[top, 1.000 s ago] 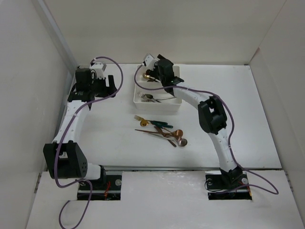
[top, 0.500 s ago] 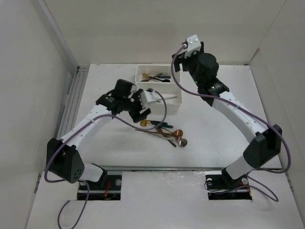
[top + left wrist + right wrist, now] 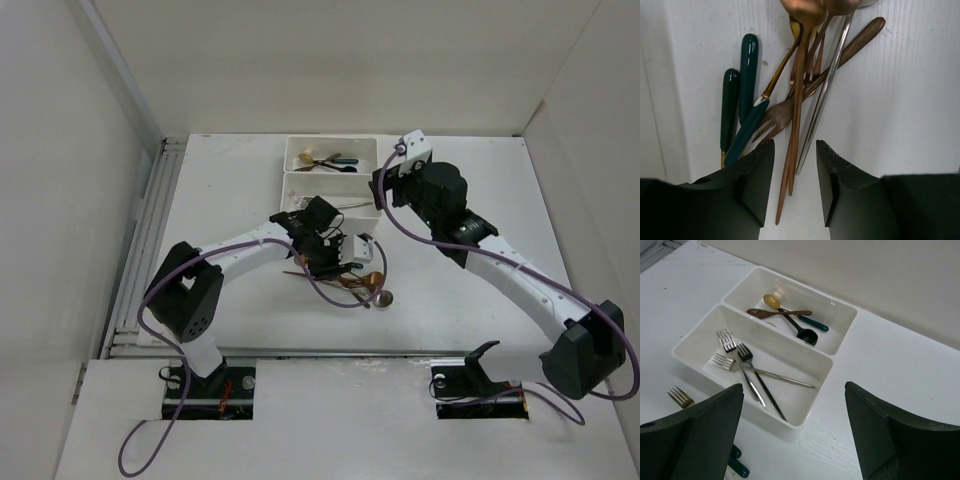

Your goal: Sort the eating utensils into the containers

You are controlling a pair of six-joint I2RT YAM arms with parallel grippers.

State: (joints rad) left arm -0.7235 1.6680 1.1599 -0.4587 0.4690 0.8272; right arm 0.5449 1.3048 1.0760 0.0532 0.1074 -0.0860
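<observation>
— What is different from one second ago?

— The arms have changed roles. The right gripper (image 3: 792, 390) was low over the far tray (image 3: 805, 289), near the far edge of the table (image 3: 220, 200). Now it has pulled back to the right of the trays and hangs with its jaws wide apart and nothing between them. The left arm was away at the left edge. Now the left gripper (image 3: 795, 147) is over the pile of utensils (image 3: 372, 282) in the middle of the table.

— Does it hold something already?

— Not yet, as far as I can see. Its jaws have narrowed (they were much wider a moment ago), but a gap remains. They stand on both sides of the thin handle of a copper spoon (image 3: 798, 90). The end of a silver utensil (image 3: 826, 95) lies in the same gap.

— And the sorting?

— The far tray has three spoons (image 3: 785, 315) and the near tray (image 3: 817, 390) has three forks (image 3: 747, 370). So I judge that one delivery is finished and the next pick is beginning. About half of the utensils wait on the table, among them a brown fork (image 3: 782, 114) and three pieces with green handles (image 3: 748, 65).

— Is there any danger?

— The jaws may catch two handles together, and then both pieces would go to one tray.
</observation>
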